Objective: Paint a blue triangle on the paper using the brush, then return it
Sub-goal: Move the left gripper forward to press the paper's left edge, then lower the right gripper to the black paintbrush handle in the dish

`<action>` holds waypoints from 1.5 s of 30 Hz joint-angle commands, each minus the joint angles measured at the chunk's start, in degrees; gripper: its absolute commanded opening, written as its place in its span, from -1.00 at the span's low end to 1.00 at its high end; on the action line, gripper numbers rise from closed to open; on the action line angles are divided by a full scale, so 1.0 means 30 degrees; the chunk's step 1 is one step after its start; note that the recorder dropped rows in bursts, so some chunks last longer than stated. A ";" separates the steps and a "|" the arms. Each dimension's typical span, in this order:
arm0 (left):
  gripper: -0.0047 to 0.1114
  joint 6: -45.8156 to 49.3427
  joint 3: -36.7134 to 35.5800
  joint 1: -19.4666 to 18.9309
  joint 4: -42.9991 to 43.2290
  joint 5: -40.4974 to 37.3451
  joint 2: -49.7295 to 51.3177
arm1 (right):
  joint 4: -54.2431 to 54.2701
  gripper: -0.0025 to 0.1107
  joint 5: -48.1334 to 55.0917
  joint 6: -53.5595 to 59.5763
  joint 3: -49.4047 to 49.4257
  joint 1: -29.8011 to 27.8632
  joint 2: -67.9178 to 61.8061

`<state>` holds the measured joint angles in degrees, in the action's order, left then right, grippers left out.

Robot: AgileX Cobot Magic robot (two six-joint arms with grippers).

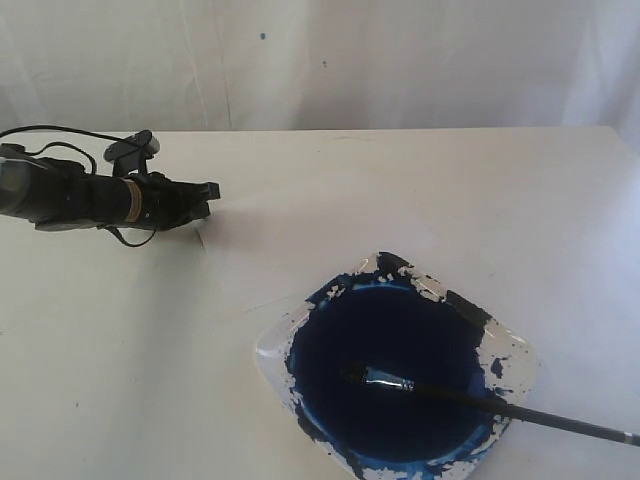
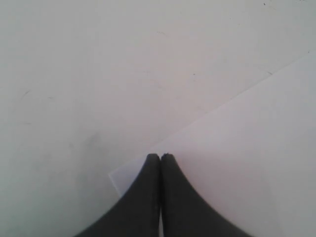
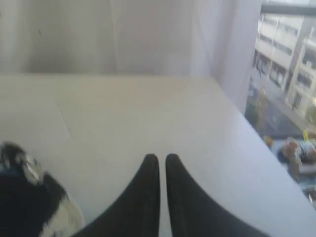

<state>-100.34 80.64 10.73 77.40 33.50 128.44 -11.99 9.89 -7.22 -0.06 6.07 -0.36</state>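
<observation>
The brush [image 1: 450, 393] lies in the paint dish [image 1: 272, 350], bristles in the dark blue pool, its black handle sticking out over the rim to the right. No gripper holds it. The paper [image 1: 330, 215] is a faint white sheet behind the dish; no blue triangle shows on it. My left gripper [image 1: 212, 190] is shut, and in the left wrist view its tips [image 2: 160, 157] sit right over a corner of the paper [image 2: 247, 148]. My right gripper [image 3: 162, 157] is shut and holds nothing, hovering over bare table; it is out of the exterior view.
The dish's paint-smeared rim [image 3: 59, 217] shows beside the right gripper. A white curtain [image 1: 320, 60] hangs behind the table. The table's far right edge [image 3: 247, 123] drops off by a window. The left arm's cables [image 1: 60, 135] loop above it.
</observation>
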 commanded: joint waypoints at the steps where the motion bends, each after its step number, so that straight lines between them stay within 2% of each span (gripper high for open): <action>1: -0.92 -0.0054 0.0036 0.0104 0.0400 -0.0051 0.0024 | 0.0583 -0.86 -0.6648 -0.1246 0.0020 0.0065 0.0122; 6: -0.92 -0.0054 0.0036 0.0104 0.0400 -0.0051 0.0024 | 0.0629 -0.86 -1.1050 -0.1494 0.0020 0.0065 0.0122; 9: -0.92 -0.0054 0.0036 0.0104 0.0400 -0.0051 0.0024 | 0.0629 -0.86 -1.1588 -0.3971 0.0020 0.0065 0.0122; 11: -0.92 -0.0054 0.0036 0.0104 0.0400 -0.0051 0.0024 | 0.0592 -0.86 -0.9491 -0.6228 0.0020 0.0065 0.0122; 15: -0.92 -0.0054 0.0036 0.0069 0.0363 -0.0055 0.0024 | 0.0656 -0.86 -0.0421 -1.3120 0.0020 0.0065 0.0122; 17: -0.92 -0.0054 0.0036 0.0069 0.0329 -0.0055 0.0024 | 0.1205 -0.86 0.0627 -1.5902 0.0020 0.0065 0.0122; 21: -0.92 -0.0054 0.0036 0.0069 0.0327 -0.0055 0.0024 | 0.1703 -0.86 0.0789 -1.5867 0.0020 0.0065 0.0122; 26: -0.92 -0.0012 0.0036 0.0069 0.0187 -0.0055 0.0024 | 0.6865 -0.81 0.2554 -1.4759 0.0020 0.0065 0.0122; 28: -0.92 -0.0012 0.0036 0.0069 0.0149 -0.0055 0.0024 | 0.8446 -0.71 0.2596 -1.3491 0.0020 0.0065 0.0122; 31: -0.92 -0.0012 0.0036 0.0069 0.0066 -0.0055 0.0024 | 0.9872 -0.43 0.2759 -1.2559 0.0020 0.0065 0.0122; 35: -0.92 -0.0012 0.0036 0.0069 -0.0079 -0.0055 0.0024 | 1.0040 0.02 0.3156 -1.2559 0.0020 0.0065 0.0122; 38: -0.92 -0.0012 0.0036 0.0069 -0.0079 -0.0055 0.0024 | 1.0072 0.23 0.3656 -1.1598 0.0020 0.0065 0.0122; 45: -0.92 -0.0012 0.0036 0.0069 -0.0079 -0.0055 0.0024 | 1.0072 0.25 0.2436 -0.8468 0.0020 0.0065 -0.0600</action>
<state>-100.34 80.64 10.73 76.81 33.82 128.44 18.09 19.89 -36.88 0.15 6.07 -0.55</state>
